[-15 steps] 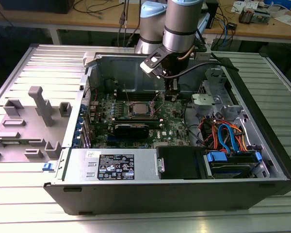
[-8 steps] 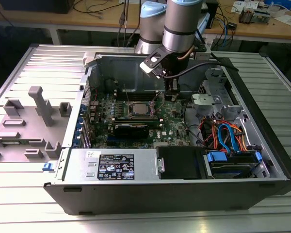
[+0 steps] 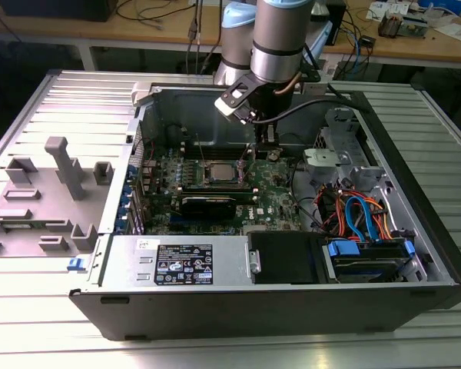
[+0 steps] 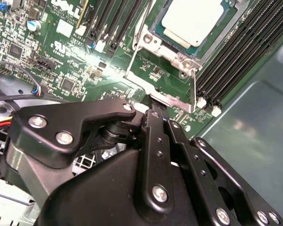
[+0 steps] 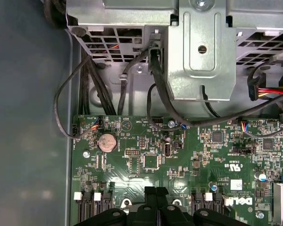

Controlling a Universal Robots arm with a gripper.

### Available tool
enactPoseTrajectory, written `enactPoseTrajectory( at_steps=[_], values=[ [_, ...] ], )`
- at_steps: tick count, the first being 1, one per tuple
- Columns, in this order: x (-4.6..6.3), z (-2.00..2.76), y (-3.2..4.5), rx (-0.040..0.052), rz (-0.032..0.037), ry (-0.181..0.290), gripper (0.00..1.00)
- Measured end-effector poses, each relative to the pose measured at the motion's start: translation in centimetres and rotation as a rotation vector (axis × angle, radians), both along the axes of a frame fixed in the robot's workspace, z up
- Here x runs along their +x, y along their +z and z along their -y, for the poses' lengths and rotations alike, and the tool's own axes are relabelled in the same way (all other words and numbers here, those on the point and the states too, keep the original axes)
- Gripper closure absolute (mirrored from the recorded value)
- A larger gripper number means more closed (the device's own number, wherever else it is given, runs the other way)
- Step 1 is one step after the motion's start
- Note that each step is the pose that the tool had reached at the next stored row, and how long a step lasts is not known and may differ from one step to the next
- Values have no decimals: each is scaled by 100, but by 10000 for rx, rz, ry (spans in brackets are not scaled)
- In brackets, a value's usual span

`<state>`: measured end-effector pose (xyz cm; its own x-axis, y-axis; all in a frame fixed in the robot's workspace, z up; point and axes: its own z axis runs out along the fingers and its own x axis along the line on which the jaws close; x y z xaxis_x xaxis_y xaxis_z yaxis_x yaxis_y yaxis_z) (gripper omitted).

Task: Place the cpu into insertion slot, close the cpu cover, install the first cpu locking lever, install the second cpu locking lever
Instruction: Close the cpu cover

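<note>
Here, the text on a printed label [image 3: 183, 265] is too small to tell. The cpu [image 4: 193, 19] shows a pale silver top; the gripper [image 4: 153, 112] nearby seems to have its fingers pressed together.

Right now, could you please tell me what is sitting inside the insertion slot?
The cpu lies in the insertion slot, its silver top showing inside the metal rim. Whatever lies beneath the cpu is covered by it and cannot be seen.

A ribbed silver metal table [image 3: 38, 338] carries an open dark computer case [image 3: 276, 311] lying on its side across the middle, with several grey moulded blocks [image 3: 65, 165] standing beside it toward the exterior view's left.
</note>
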<state>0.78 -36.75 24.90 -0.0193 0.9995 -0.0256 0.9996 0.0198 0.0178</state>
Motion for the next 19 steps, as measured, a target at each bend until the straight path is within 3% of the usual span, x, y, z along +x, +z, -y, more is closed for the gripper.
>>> enactPoseTrajectory(
  at_steps=[9, 19],
  values=[
    [-141, 0, 0, 0, 0, 1, 89],
    [-219, 0, -2, 0, 0, 0, 89]
  ],
)
